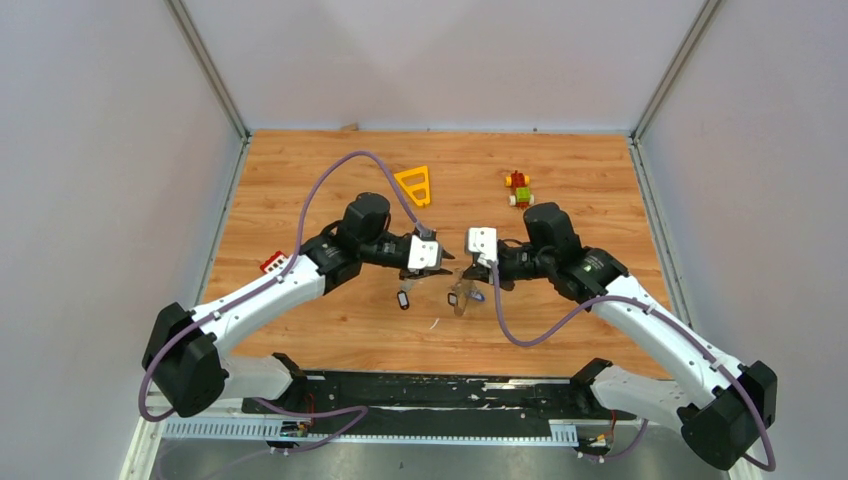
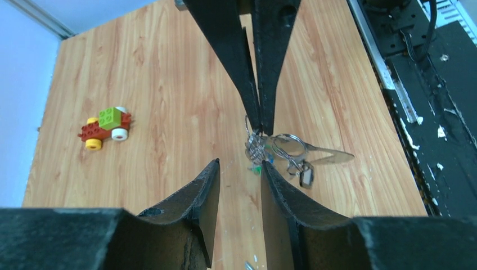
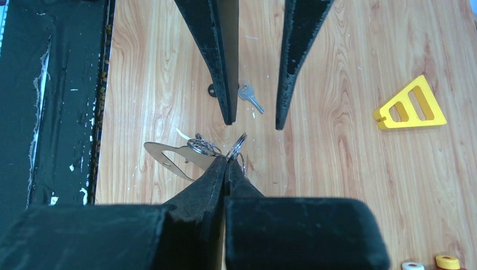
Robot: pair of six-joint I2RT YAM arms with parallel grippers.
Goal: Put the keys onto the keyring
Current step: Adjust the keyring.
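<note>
My right gripper is shut, pinching a small wire ring of a bunch of keys with green and black tags. The bunch hangs together with the flat silver keyring above the wooden table. My left gripper is open with nothing between its fingers. Its tips face the right gripper's tips, a short way from the bunch. One loose key with a black tag lies on the table beneath the left fingers. In the top view both grippers meet mid-table over the keyring.
A yellow plastic triangle frame lies at the back centre. A red-green-yellow toy block figure sits at the back right. A small red and white piece lies beside the left arm. The black base strip runs along the near edge.
</note>
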